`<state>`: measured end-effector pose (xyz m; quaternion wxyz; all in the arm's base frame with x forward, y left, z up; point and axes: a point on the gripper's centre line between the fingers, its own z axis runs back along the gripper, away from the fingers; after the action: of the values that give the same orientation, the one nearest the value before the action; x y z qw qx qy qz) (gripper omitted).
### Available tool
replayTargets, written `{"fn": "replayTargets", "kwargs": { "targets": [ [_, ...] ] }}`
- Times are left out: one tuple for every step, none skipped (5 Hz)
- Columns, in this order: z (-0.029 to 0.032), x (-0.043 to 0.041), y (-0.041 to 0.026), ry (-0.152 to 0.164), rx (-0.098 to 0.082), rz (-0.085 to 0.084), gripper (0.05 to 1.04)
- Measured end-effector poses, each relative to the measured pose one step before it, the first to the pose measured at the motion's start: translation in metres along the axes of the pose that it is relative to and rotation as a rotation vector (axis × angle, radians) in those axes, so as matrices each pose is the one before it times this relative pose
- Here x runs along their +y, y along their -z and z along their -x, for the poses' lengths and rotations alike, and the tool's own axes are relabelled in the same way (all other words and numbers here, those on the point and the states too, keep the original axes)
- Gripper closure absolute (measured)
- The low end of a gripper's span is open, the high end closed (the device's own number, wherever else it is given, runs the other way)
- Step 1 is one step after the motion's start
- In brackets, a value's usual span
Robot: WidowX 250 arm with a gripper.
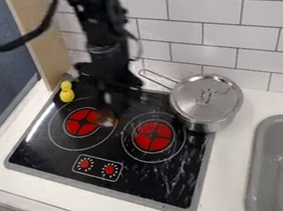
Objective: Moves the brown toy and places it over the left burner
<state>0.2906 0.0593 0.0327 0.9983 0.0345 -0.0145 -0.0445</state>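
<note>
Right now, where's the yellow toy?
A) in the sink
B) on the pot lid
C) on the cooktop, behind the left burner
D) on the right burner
C: the yellow toy stands on the black cooktop, between the left burner and the back left corner.

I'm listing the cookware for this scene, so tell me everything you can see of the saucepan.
The saucepan is silvery and shiny, apparently metal, with straight round sides. It stands upright at the right rear corner of the black stovetop, beside the right burner. A matching lid with a small raised handle in the middle covers it. Its long handle, a slim open loop, points back toward the tiled wall.
</note>
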Motion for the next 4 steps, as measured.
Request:
{"fn": "replayTargets", "kwargs": {
  "targets": [
    [0.00978,0.02916,0.01273,-0.0924,0.034,-0.0182,0.714],
    [0.00921,0.01905,0.00637,-0.0884,0.0288,0.0036,0.714],
    [0.0009,0.01092,0.01019,-0.0461,0.0054,-0.0213,0.714],
    [0.00273,0.01187,0.00717,-0.0311,0.0167,-0.0356,0.714]
  ]
}}
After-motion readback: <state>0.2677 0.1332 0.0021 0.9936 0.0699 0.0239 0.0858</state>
